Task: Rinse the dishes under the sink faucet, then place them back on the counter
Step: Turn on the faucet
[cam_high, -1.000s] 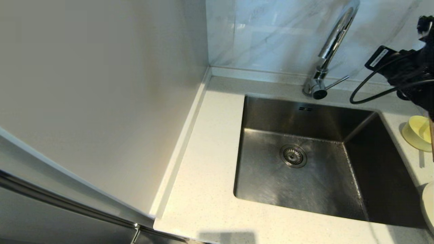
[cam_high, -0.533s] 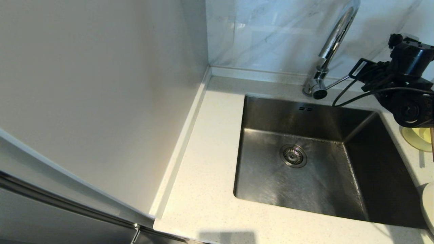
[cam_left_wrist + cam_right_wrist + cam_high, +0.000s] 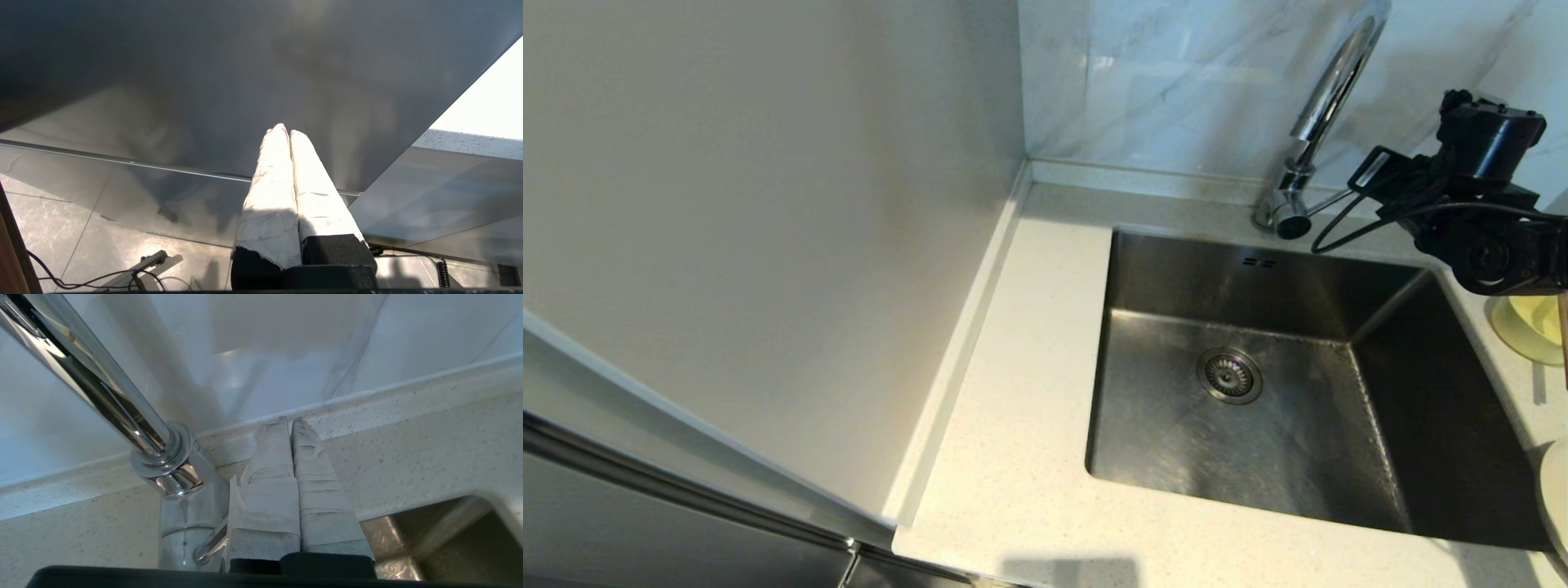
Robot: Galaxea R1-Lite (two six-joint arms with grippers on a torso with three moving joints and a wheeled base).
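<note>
**Barely started: right arm going for the tap lever**

No water running, sink (image 3: 1241, 384) empty. Bowl (image 3: 1531, 327) and plate (image 3: 1553, 498) sit unrinsed on the counter (image 3: 1029, 392), far right. The right gripper (image 3: 291, 424), fingers pressed together and empty, is beside the faucet (image 3: 171, 465) base, closer than a second ago. Left gripper (image 3: 286, 130) is closed, parked off-scene.

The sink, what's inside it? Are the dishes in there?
Inside the sink you can see only its round drain strainer and two little overflow slots. No dishes are in it. The right arm covers a bit of the counter by the far right corner.
</note>
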